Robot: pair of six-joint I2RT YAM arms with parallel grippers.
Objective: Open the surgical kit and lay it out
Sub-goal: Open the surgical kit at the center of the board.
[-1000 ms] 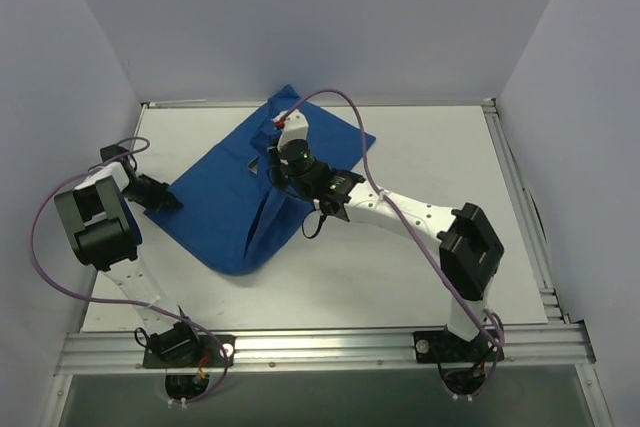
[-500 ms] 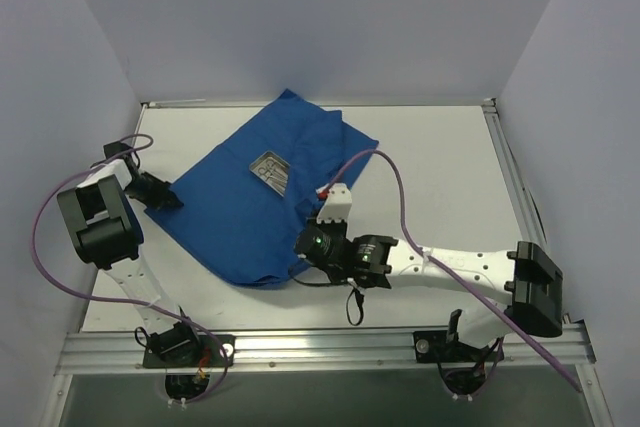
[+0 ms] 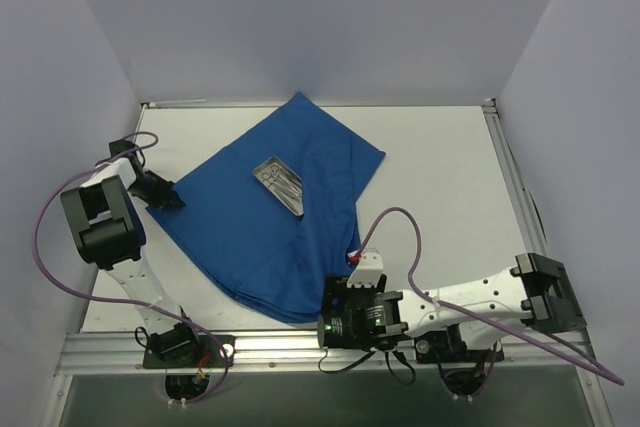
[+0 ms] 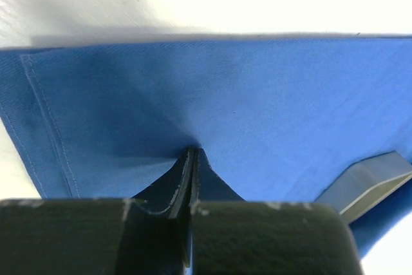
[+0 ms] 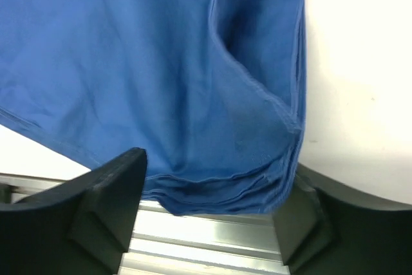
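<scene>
The surgical kit's royal-blue cloth (image 3: 250,237) lies spread over the table. On it, towards the back, sits the small shiny metal tray (image 3: 281,185) with thin silver instruments in it. My left gripper (image 3: 166,197) is shut on the cloth's left corner; in the left wrist view the fingers (image 4: 191,159) pinch a raised fold of cloth (image 4: 257,94), and a corner of the tray (image 4: 370,181) shows at the right. My right gripper (image 3: 326,325) is open at the table's near edge. The cloth's bunched near corner (image 5: 219,188) lies loose between its spread fingers (image 5: 112,188).
An aluminium rail (image 3: 300,349) runs along the near edge, right under the right gripper (image 5: 215,181). Purple cables loop over both arms. Grey walls close in the table on the left, back and right. Bare white table (image 3: 440,177) lies right of the cloth.
My right gripper has dragged the cloth's flap from over the tray down to the near edge, uncovering the tray, and has opened. The left gripper has stayed put, still pinching.
</scene>
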